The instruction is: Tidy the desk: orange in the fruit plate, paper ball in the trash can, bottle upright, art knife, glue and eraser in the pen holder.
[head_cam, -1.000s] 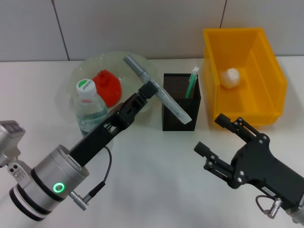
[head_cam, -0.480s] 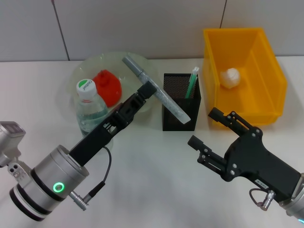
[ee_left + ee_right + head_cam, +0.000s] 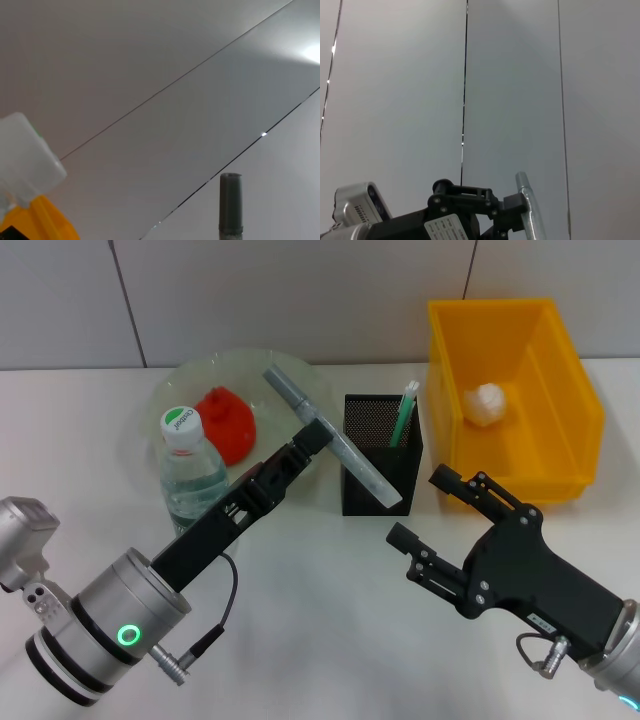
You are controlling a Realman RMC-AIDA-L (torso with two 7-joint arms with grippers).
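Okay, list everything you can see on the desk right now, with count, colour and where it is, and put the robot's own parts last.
fruit plate: one, clear glass, back left of the desk.
orange: one, red-orange, lying in the fruit plate.
bottle: one, clear with a white and green cap, upright at the plate's front edge.
pen holder: one, black mesh, desk centre.
green pen: one, standing in the pen holder.
art knife: one, grey, tilted, lower end at the pen holder.
trash can: one, yellow, back right.
paper ball: one, white, inside the trash can.
left gripper: black fingers shut on the art knife.
right gripper: black, open, in front of the trash can.
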